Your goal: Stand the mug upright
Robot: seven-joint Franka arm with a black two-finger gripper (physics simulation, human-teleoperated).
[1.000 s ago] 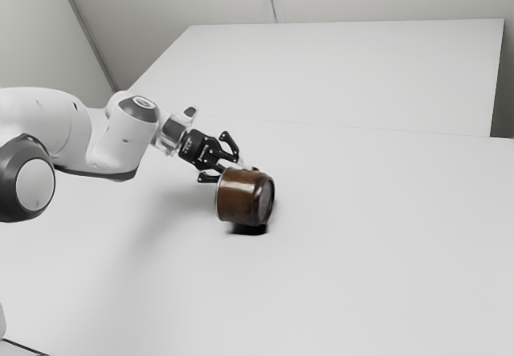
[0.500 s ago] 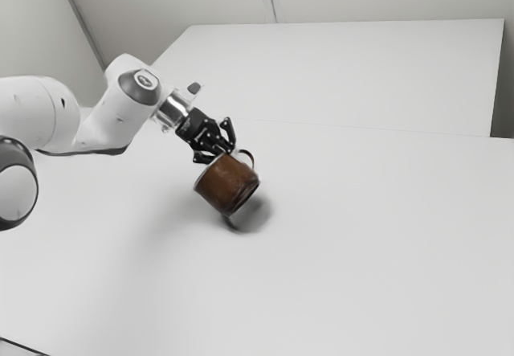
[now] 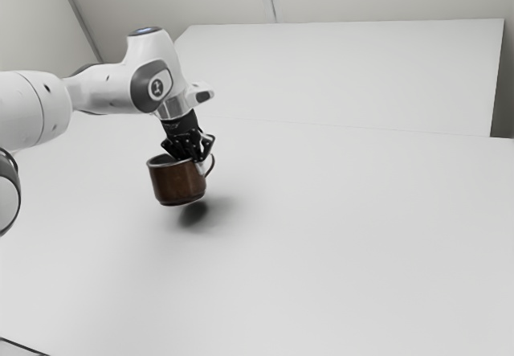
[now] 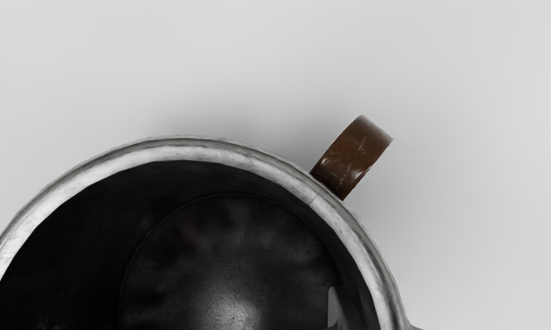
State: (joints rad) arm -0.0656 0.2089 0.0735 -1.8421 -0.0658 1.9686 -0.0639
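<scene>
In the exterior view my gripper point(image 3: 197, 161) points down at the mug's rim, on the handle side. It is shut on the wall of the brown mug point(image 3: 178, 185), which hangs above the table nearly upright, opening up and slightly tilted. The wrist view looks into the dark inside of the mug point(image 4: 202, 153), with its handle point(image 4: 354, 156) sticking outward. There my gripper point(image 4: 379, 316) has one fingertip inside the wall and a sliver of the other outside the rim. The lower ends of the fingers are hidden in the exterior view.
The mug's shadow falls on the white table point(image 3: 337, 251) just below it. Farther back, a raised white surface point(image 3: 345, 75) stands before pale walls.
The mug has risen off the table and swung from lying on its side to nearly upright, moving toward the exterior view's left. My hand has turned to point downward with it.
</scene>
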